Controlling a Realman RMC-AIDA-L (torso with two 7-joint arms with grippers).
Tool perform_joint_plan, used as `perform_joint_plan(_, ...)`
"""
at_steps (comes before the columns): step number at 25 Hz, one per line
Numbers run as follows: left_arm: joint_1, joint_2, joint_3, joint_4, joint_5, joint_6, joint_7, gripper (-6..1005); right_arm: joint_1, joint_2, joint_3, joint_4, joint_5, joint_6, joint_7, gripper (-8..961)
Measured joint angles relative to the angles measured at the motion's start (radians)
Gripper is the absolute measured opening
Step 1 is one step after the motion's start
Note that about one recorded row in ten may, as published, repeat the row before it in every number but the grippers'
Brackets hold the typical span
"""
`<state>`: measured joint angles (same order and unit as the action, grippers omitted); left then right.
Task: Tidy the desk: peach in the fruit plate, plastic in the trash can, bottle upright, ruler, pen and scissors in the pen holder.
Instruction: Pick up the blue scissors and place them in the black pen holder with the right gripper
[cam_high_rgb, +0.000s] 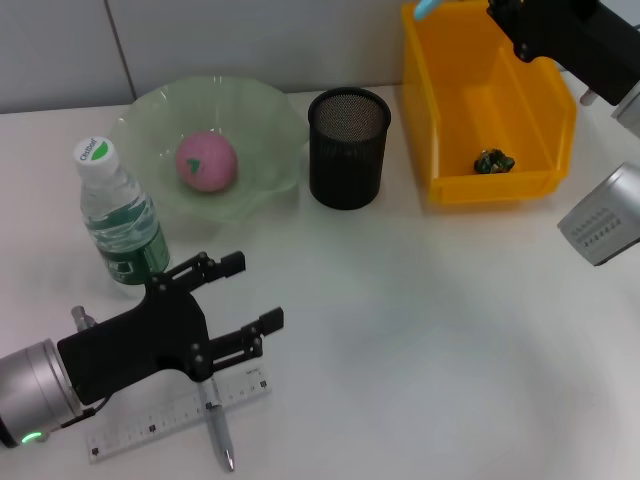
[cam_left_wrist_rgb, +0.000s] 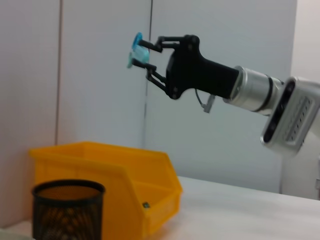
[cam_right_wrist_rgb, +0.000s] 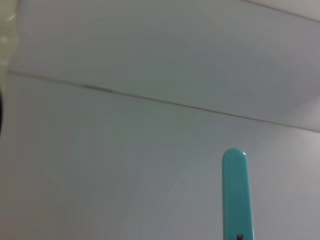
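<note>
Right gripper (cam_left_wrist_rgb: 141, 51) clamped on blue scissors (cam_left_wrist_rgb: 135, 50) high above the yellow bin (cam_left_wrist_rgb: 125, 172), left gripper (cam_high_rgb: 250, 300) spread wide over ruler (cam_high_rgb: 150, 425) and pen (cam_high_rgb: 219, 432)

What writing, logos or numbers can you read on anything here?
Bottle cap: a green logo, too blurred to read.
Bottle's green label: printing too small to read.
Ruler: scale marks only, numbers illegible.
Nothing else carries text.
</note>
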<state>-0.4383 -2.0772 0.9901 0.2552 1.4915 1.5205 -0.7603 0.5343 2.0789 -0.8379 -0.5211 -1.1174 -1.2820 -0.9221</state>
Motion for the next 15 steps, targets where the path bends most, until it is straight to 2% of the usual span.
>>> perform_joint_plan(2,-0.003,-0.001,-0.001,-0.033,-0.048,-0.009,0.060,795,0.007,-0.006,-0.003,0.025,-0.006,0.021,-0.136,236)
perform_joint_plan(4,-0.004,-0.001,-0.001,-0.044,-0.062,-0.011,0.081,795,0.011,-0.008,-0.005,0.037,-0.008,0.033,-0.187,236)
perform_joint_plan(7,-0.004,-0.001,-0.001,-0.057,-0.078,-0.015,0.105,795,0.043,-0.007,-0.010,0.086,-0.012,0.107,-0.373,236)
perform_joint_plan(11,-0.008,-0.001,-0.001,-0.081,-0.099,-0.044,0.187,794,0.061,-0.005,-0.032,0.096,-0.024,0.132,-0.456,235)
perform_joint_plan(15,-0.008,-0.001,-0.002,-0.075,-0.109,-0.052,0.196,794,0.091,-0.001,-0.076,0.097,-0.029,0.172,-0.516,235)
